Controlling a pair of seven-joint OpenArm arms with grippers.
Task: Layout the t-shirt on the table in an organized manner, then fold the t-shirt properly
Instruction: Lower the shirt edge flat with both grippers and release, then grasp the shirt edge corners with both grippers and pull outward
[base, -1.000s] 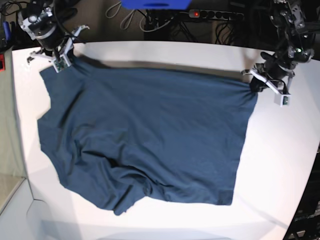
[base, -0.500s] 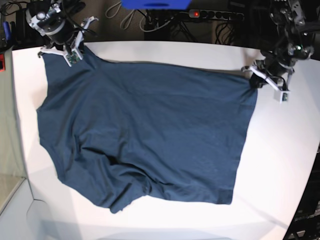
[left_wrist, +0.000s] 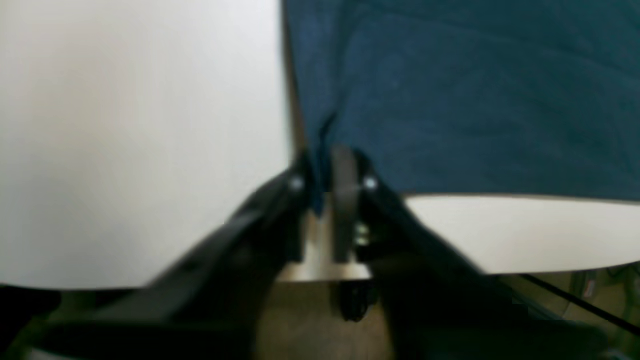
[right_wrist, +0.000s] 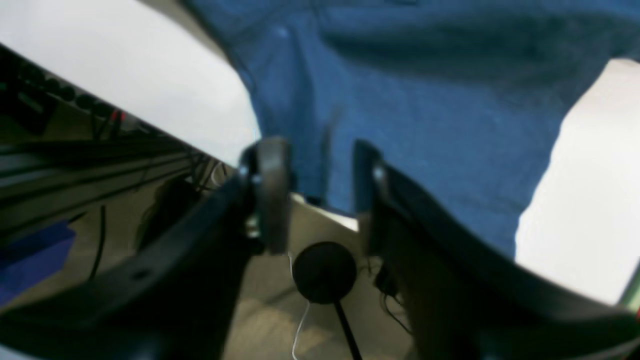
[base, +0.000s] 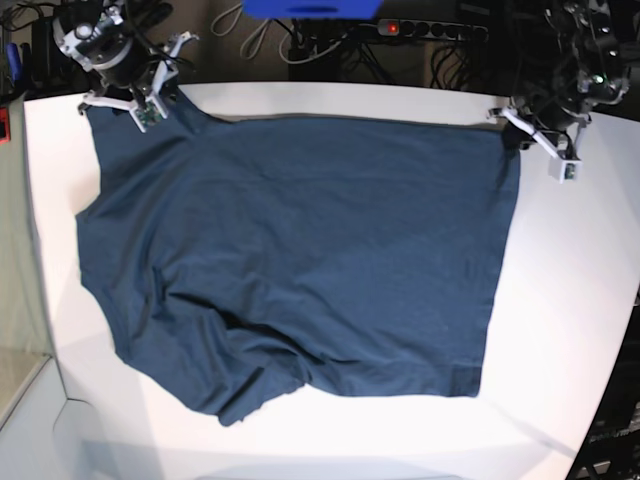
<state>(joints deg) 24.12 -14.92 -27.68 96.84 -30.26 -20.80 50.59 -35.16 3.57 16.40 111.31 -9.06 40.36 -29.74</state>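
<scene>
The t-shirt (base: 290, 260), dark navy-blue cloth, lies spread over the middle of the table (base: 570, 320), a white matte top that shows bare on every side of the cloth. In the base view its far edge runs nearly straight from the far left corner to the far right corner. The right edge falls in a fairly straight line toward the near side. The near left part is bunched, with folds and a rumpled hem close to the near edge of the table. The left edge is uneven, with a step inward partway down.

The right gripper (base: 140, 100) sits at the far left corner of the cloth in the base view. In the right wrist view the right gripper (right_wrist: 315, 190) has its jaws standing clearly apart, with a fold of cloth lying in the gap between them; no pinch on the cloth shows.

The left gripper (base: 535, 135) sits at the far right corner of the cloth in the base view. In the left wrist view the left gripper (left_wrist: 330, 175) has its jaws close together at the corner of the cloth, with cloth between them; the picture is blurred, and whether they are clamped on it or slightly parted cannot be told.

Beyond the far edge of the table lie dark cables (base: 330, 45) and a power strip (base: 430, 30) with a red light.
</scene>
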